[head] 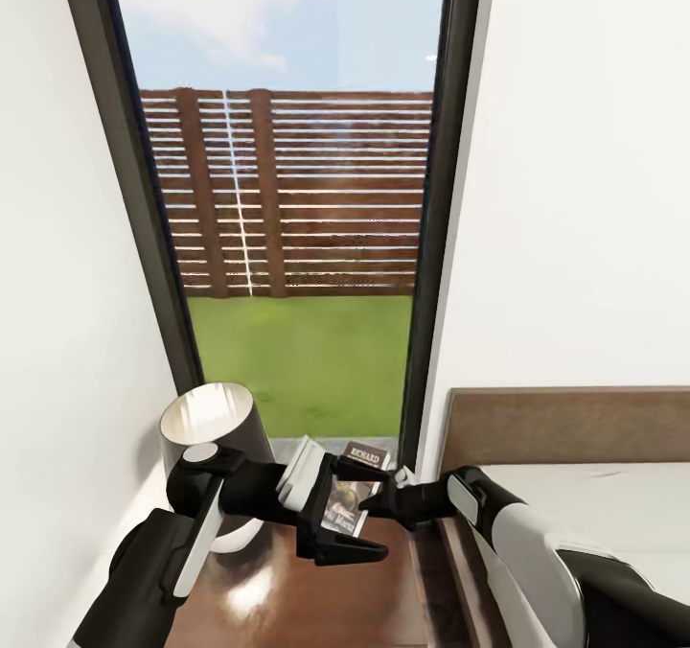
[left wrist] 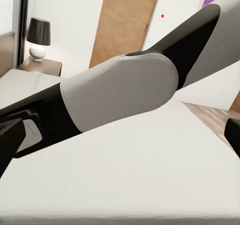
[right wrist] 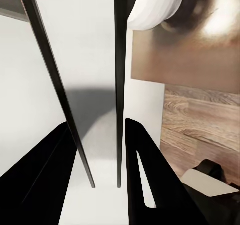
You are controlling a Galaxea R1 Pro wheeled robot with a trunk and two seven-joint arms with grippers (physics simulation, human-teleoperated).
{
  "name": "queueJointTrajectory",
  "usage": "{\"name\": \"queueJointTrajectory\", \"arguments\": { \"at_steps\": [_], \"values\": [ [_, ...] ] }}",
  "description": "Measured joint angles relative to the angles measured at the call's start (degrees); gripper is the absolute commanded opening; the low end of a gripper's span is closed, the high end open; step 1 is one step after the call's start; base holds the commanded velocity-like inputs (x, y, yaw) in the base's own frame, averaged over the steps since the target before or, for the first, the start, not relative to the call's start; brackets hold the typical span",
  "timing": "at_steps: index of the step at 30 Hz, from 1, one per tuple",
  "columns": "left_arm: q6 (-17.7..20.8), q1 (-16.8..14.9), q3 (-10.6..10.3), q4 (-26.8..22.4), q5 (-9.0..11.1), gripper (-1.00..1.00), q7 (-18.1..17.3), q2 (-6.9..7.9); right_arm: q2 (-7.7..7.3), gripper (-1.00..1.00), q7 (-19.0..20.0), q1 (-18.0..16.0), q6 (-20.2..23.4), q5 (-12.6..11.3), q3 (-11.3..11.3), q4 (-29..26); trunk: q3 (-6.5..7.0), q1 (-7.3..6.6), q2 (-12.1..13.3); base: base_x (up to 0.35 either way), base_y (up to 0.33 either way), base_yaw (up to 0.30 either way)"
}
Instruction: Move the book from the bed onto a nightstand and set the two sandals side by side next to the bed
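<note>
The book (head: 347, 504), dark with white "RICHARD" lettering, hangs upright just above the dark glossy nightstand (head: 287, 600), close to its bed-side edge. My right gripper (head: 372, 502) reaches in from the bed (head: 585, 495) and is shut on it. In the right wrist view the book (right wrist: 118, 85) runs edge-on between the fingers (right wrist: 145, 175). My left gripper (head: 356, 516) is open, one finger above the book and one below, not pinching it. In the left wrist view its fingers (left wrist: 10, 140) stand wide apart. The sandals are out of view.
A lamp (head: 206, 437) with black shade and white base stands at the nightstand's left rear. A tall window (head: 287, 197) rises behind it, and white walls close both sides. Across the bed (left wrist: 125, 180) stands another nightstand (left wrist: 42, 65) with a lamp, near a wooden door (left wrist: 125, 20).
</note>
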Motion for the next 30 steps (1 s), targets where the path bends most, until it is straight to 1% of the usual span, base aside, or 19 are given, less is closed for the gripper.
{"name": "queueJointTrajectory", "arguments": {
  "at_steps": [12,30],
  "values": [
    [-0.03,0.01,-0.05,0.00,0.00,1.00,0.08,-0.02,1.02,-1.00,0.00,0.00,-0.15,-0.01,0.00,0.34,-2.16,2.64,-4.82,0.000,0.000,0.000],
    [-0.09,0.01,-0.06,0.00,-0.07,1.00,0.32,-0.03,1.25,-1.00,-0.02,0.08,-0.39,0.01,0.01,0.48,-5.39,6.59,-12.04,0.000,0.000,0.000]
  ]
}}
